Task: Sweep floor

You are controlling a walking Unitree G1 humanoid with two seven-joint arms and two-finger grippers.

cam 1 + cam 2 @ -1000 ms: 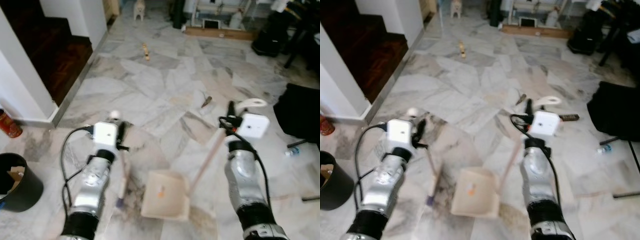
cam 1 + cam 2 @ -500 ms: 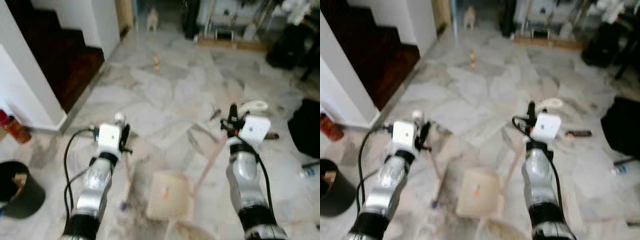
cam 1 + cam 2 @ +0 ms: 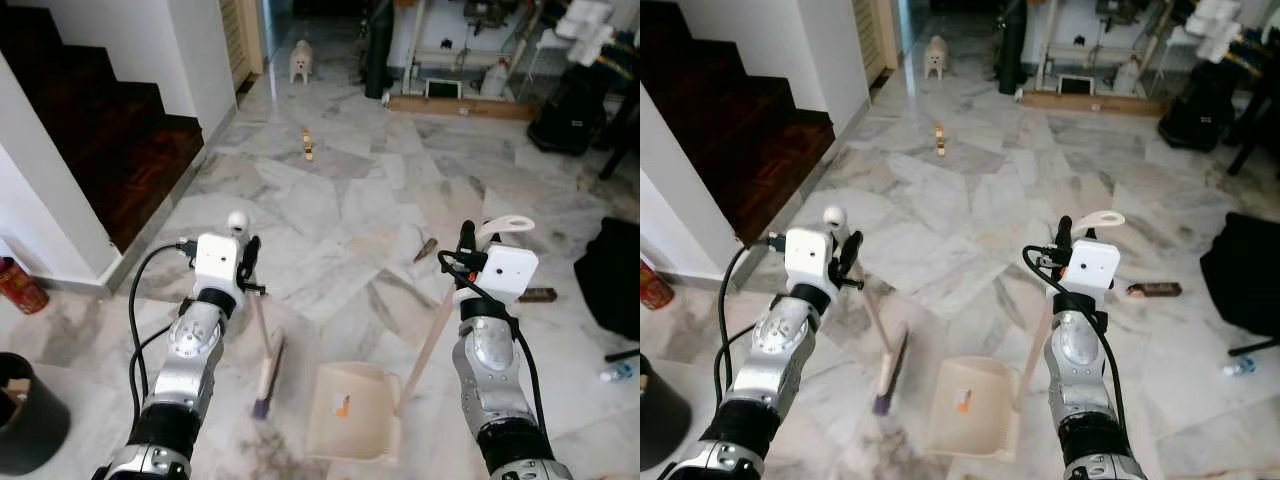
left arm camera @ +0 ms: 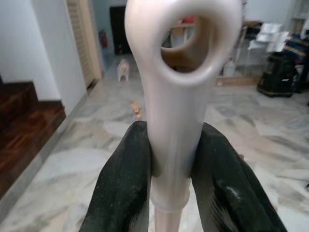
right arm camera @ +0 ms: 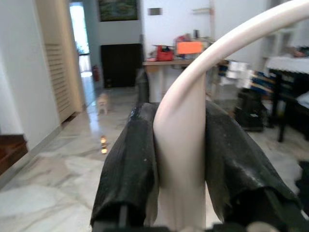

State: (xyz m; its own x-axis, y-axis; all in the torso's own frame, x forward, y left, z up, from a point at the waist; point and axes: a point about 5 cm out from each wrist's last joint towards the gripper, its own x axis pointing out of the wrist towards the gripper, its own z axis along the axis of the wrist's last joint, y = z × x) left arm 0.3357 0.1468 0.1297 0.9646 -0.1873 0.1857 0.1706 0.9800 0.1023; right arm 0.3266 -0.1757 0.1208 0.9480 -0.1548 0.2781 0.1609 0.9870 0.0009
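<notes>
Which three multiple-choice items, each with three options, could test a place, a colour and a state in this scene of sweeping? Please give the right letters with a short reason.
1. Where does the dustpan stand?
A. on the stairs
B. on the floor between the two arms
C. inside the black bin

2. What colour is the dustpan?
A. cream
B. blue
C. red

3. What does the left gripper do?
A. hangs open
B. rests on the floor
C. is shut on the broom handle

Answers:
1 B, it sits on the marble floor between the arms, right of the broom head.
2 A, its pan and handle are pale cream.
3 C, the left wrist view shows both fingers pressed on the broom handle.
</notes>
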